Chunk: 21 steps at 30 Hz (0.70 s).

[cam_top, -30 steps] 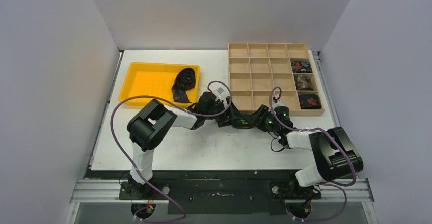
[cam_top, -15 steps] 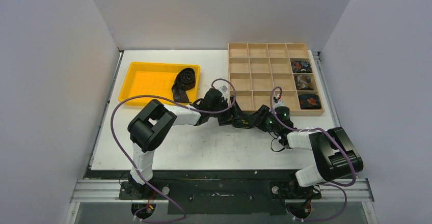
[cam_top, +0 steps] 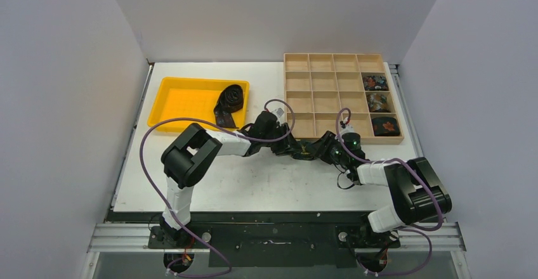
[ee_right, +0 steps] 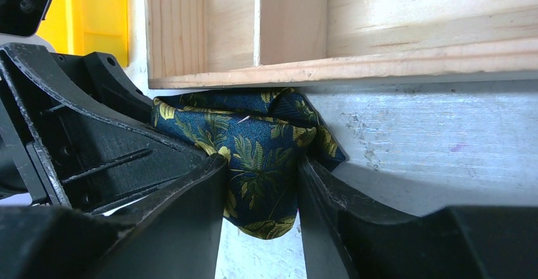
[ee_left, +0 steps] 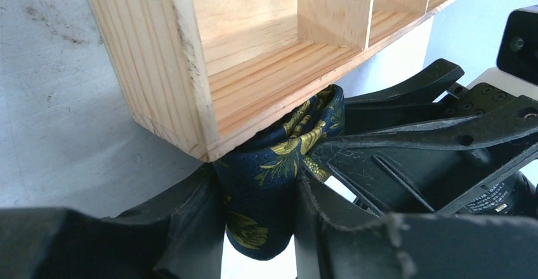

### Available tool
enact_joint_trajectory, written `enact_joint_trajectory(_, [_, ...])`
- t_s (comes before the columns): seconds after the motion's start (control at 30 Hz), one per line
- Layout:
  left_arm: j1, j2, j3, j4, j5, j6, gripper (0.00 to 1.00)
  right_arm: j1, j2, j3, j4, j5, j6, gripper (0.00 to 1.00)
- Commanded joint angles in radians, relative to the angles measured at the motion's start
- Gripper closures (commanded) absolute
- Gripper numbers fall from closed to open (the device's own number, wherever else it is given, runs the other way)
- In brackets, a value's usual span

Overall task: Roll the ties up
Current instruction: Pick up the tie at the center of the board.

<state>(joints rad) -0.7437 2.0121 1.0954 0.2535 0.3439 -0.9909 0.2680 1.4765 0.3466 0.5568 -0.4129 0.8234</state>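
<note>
Left gripper point(cam_top: 288, 144) and right gripper point(cam_top: 315, 149), both clamping a bunched navy tie point(ee_right: 254, 158), crowd against the wooden box point(cam_top: 333, 54) wall at 12 o'clock. A yellow tray point(cam_top: 196, 80) blocks 10 o'clock. The table point(cam_top: 266, 187) lies open toward 6 o'clock.

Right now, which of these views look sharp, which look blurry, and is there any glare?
Left wrist view: the tie print is crisp, while the near fingers are dark and soft. Right wrist view: the same, with the wooden box sharp. Top view: even light, no harsh glare, faint shadows.

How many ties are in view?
5. Three coils in the right column of the wooden organizer; a dark tie in the yellow tray; a floral tie held between left gripper and right gripper. Others possibly hidden.
</note>
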Motion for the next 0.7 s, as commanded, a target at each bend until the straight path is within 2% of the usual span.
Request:
enact_joint_trajectory(0.0, [-0.022, 0.04, 0.013, -0.031, -0.015, 0.019, 0.74, 0.005, 0.011, -0.027, -0.055, -0.02, -0.03, 0.58])
enact_joint_trajectory(0.2, [-0.023, 0.017, -0.002, -0.033, -0.029, 0.024, 0.99, 0.006, -0.069, -0.013, -0.122, -0.006, -0.028, 0.5])
enact_joint_trajectory(0.23, [-0.023, 0.014, -0.004, -0.034, -0.032, 0.024, 1.0, 0.006, -0.093, -0.008, -0.147, 0.001, -0.028, 0.48])
enact_joint_trajectory(0.5, [-0.037, -0.053, -0.039, -0.025, -0.048, 0.024, 1.0, 0.005, -0.269, 0.054, -0.351, 0.071, -0.046, 0.26])
enact_joint_trajectory(0.67, [-0.046, -0.133, -0.082, -0.04, -0.074, 0.03, 1.0, 0.003, -0.42, 0.123, -0.544, 0.183, -0.091, 0.16])
